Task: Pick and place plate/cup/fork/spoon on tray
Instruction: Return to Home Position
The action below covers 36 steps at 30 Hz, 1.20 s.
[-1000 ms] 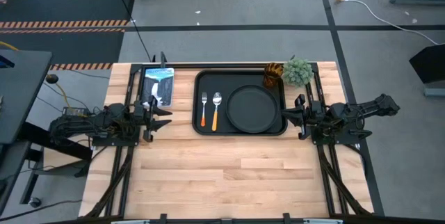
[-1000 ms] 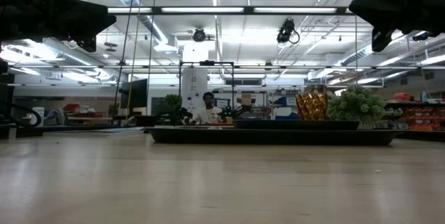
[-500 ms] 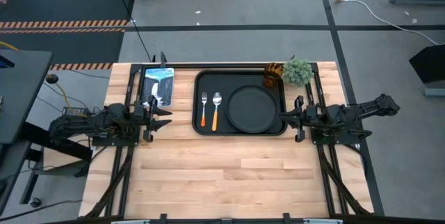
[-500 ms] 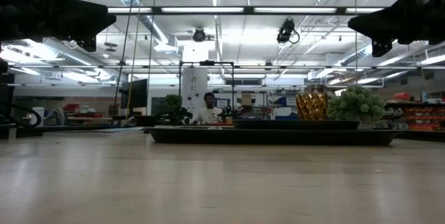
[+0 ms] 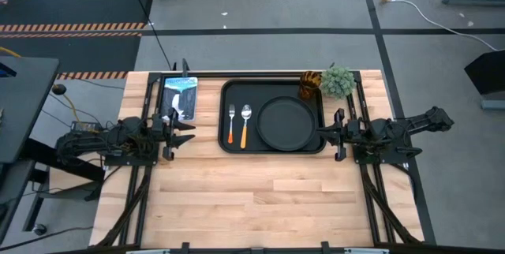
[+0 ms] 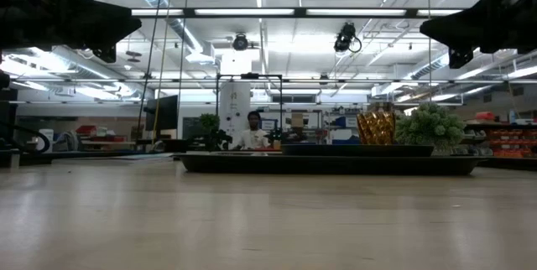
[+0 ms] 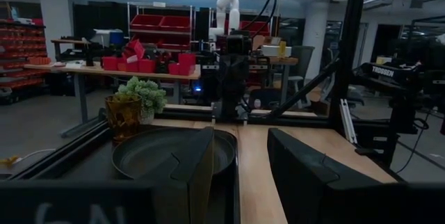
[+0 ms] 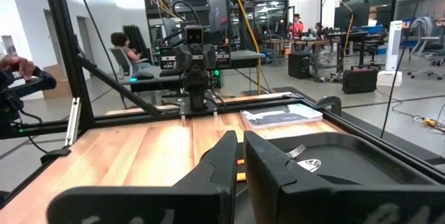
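The black tray [image 5: 223, 140] lies at the table's far middle. On it the round black plate [image 5: 288, 122] lies flat on the right. The fork [image 5: 231, 122] and the spoon [image 5: 245, 123] lie side by side on the left, handles toward the near edge. The amber cup [image 5: 309, 85] stands upright at the tray's far right corner; whether it is inside the rim I cannot tell. My left gripper [image 5: 192, 129] hovers left of the tray, open and empty [image 7: 240, 137]. My right gripper [image 5: 322, 132] hovers at the tray's right edge, shut and empty [image 8: 240, 144].
A fuzzy green plant ball [image 5: 338, 80] sits beside the cup at the far right. A blue-white packet [image 5: 180, 96] lies at the far left. Bare wood [image 5: 260, 199] spans the table's near half. People show in the room beyond [image 6: 252, 132].
My right gripper has moved a little toward the table's left, toward the tray's right edge, then kept still. The things on the tray have not moved.
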Each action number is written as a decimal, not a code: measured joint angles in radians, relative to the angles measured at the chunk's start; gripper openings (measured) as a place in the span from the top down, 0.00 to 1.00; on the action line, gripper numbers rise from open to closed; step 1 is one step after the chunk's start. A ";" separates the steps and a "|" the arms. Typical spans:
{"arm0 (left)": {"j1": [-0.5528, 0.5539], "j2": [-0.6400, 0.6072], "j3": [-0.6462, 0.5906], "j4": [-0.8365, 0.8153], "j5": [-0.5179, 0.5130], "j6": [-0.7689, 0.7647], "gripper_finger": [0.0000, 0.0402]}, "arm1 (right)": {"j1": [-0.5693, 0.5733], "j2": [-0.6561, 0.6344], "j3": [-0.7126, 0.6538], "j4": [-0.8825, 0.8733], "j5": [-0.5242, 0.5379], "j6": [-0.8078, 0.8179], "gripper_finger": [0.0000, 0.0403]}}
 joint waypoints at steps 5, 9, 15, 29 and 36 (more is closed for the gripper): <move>-0.016 0.000 0.000 0.000 0.000 0.000 0.64 | 0.000 0.000 0.000 0.000 0.000 0.000 0.92; -0.058 0.002 0.000 0.001 0.000 0.000 0.64 | 0.000 0.000 0.000 0.000 0.000 0.000 0.92; -0.081 0.019 0.000 -0.001 0.000 0.000 0.64 | 0.000 0.000 0.000 0.001 0.000 0.000 0.92; -0.081 0.019 0.000 0.000 0.000 0.000 0.64 | 0.000 0.000 0.000 0.005 0.000 0.000 0.92; -0.081 0.019 0.000 0.000 0.000 0.000 0.64 | 0.000 0.000 0.000 0.005 0.000 0.000 0.92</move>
